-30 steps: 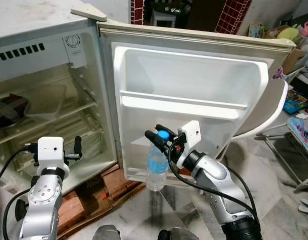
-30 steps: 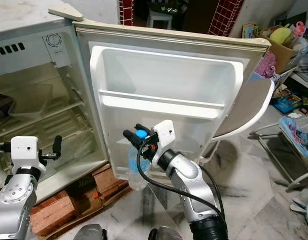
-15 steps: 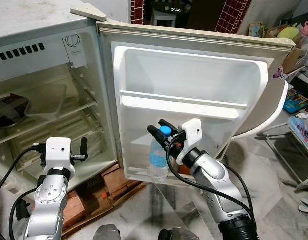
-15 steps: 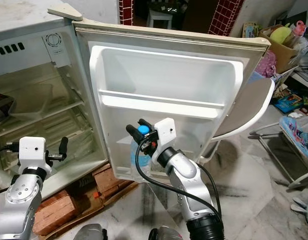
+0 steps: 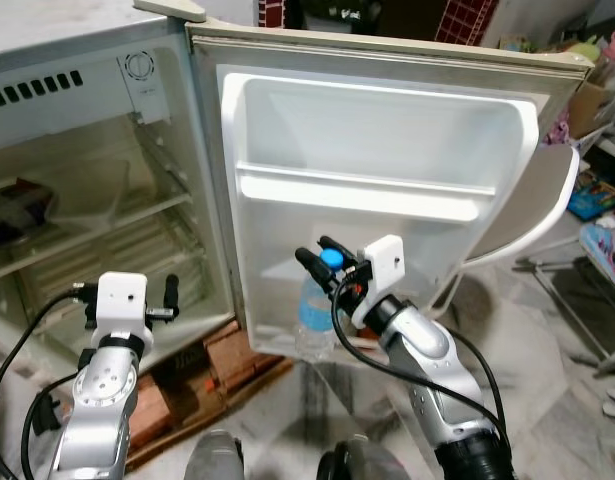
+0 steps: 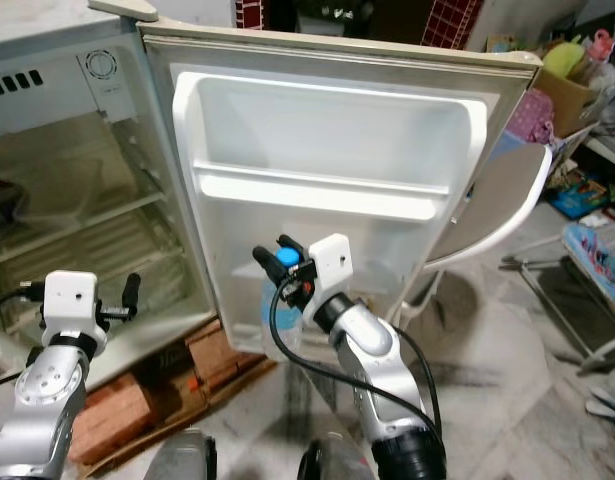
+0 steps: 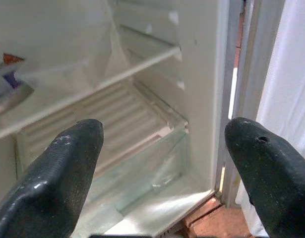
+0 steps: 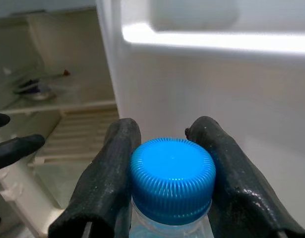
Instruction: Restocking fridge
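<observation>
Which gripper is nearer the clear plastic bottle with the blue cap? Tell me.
Right. The right gripper clamps the clear plastic bottle at its blue cap; the left gripper hangs apart, before the fridge interior.

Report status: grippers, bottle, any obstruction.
Right gripper shut on water bottle by its blue cap, at open fridge door lower shelf. Left gripper open, empty, facing fridge interior. No obstruction seen.

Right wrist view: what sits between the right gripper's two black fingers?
The blue cap of the water bottle. In the right wrist view both fingers of the right gripper press against the cap's sides.
</observation>
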{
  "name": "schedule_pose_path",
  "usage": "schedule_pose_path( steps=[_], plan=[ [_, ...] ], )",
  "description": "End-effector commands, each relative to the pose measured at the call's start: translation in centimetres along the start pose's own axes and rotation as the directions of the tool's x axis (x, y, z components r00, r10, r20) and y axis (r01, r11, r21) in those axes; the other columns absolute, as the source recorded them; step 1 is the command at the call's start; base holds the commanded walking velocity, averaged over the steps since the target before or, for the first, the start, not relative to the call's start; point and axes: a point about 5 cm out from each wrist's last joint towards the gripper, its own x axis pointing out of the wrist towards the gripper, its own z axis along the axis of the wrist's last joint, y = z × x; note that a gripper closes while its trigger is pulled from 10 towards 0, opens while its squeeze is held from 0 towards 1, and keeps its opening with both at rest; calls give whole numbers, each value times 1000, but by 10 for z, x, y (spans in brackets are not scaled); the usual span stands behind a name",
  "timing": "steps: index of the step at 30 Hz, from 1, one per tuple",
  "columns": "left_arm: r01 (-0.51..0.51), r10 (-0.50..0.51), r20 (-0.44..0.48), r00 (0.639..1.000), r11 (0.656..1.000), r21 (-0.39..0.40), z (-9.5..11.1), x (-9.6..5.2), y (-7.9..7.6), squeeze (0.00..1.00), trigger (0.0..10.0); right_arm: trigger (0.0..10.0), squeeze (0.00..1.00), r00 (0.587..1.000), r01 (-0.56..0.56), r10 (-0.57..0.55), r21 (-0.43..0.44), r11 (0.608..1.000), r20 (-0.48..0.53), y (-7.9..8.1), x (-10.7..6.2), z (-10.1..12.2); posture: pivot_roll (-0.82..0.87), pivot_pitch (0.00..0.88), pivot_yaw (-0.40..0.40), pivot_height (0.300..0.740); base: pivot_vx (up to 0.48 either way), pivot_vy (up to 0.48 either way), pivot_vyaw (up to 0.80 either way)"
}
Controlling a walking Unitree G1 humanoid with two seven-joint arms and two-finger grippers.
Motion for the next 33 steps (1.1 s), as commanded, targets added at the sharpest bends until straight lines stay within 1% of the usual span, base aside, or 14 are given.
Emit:
schedule_pose_path(
  steps=[1, 4, 6, 8, 10, 17, 27, 33],
  plan=[
    [13, -13, -16, 1000, 1000, 12, -3, 0, -1, 0, 10000, 10000, 0, 1000, 9, -9, -3, 1000, 13, -1, 1, 2, 146, 59, -49, 635, 0, 0, 0],
    [9, -9, -16, 1000, 1000, 15, -3, 1, 0, 0, 10000, 10000, 0, 1000, 7, -7, -5, 1000, 19, -2, 1, 2, 146, 58, -49, 612, 0, 0, 0],
    [8, -8, -15, 1000, 1000, 16, -3, 1, 0, 0, 10000, 10000, 0, 1000, 7, -7, -5, 1000, 18, -2, 1, 2, 145, 58, -50, 612, 0, 0, 0],
    [9, -9, -15, 1000, 1000, 17, -3, 1, -1, 0, 10000, 10000, 0, 1000, 5, -5, -5, 1000, 14, -2, 1, 2, 144, 57, -51, 602, 0, 0, 0],
    [10, -10, -14, 1000, 1000, 19, -3, 2, -1, 0, 10000, 10000, 0, 999, -6, 6, 3, 1000, 34, -1, 1, 4, 144, 58, -49, 602, 0, 0, 0],
    [16, -16, -9, 1000, 999, 28, -2, 3, -2, 0, 10000, 10000, 0, 1000, 1, 0, -12, 1000, 31, -2, 3, 5, 141, 56, -50, 602, 0, 0, 0],
    [43, -44, 38, 998, 999, 16, 3, 4, -5, 0, 10000, 10000, 0, 998, -17, 20, -58, 998, 52, -3, 8, 8, 147, 52, -55, 602, 0, 0, 0],
    [41, -41, 32, 999, 999, 15, 1, 4, -4, 0, 10000, 10000, 0, 997, -21, 26, -68, 997, 67, -3, 10, 11, 146, 54, -57, 602, 285, 0, 0]
  ],
)
